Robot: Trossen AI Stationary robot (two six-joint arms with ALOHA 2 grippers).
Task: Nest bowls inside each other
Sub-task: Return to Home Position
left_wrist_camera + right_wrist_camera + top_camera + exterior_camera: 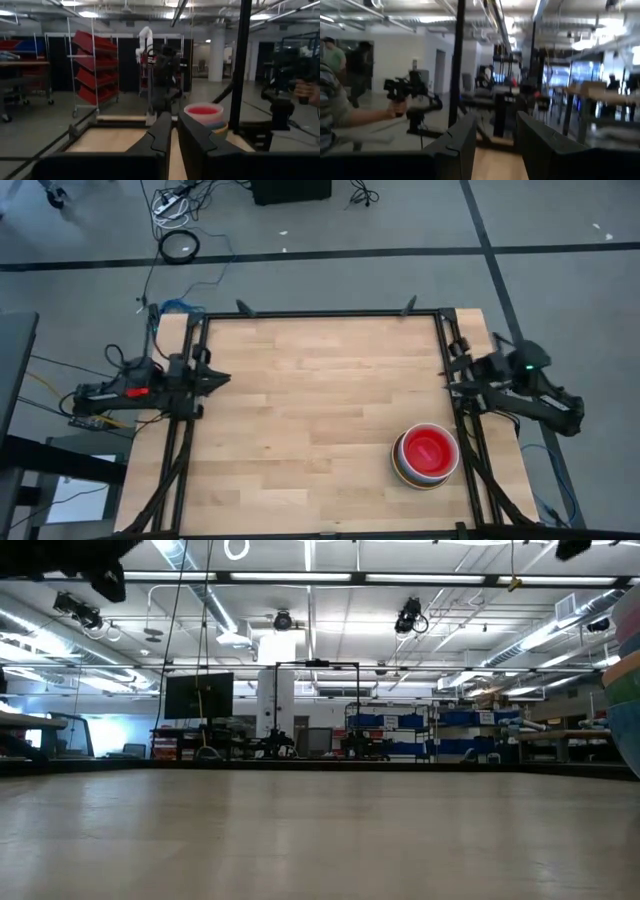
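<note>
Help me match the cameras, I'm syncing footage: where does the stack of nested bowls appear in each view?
High view: the bowl stack, red on top, lower right on the table.
Low view: probably the sliver of coloured rims cut by the right edge.
Left wrist view: the bowl stack just right of centre.
Right wrist view: not in it.
Shared landmark: the wooden table.

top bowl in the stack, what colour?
Red. The top bowl shows best in the high view.
</note>
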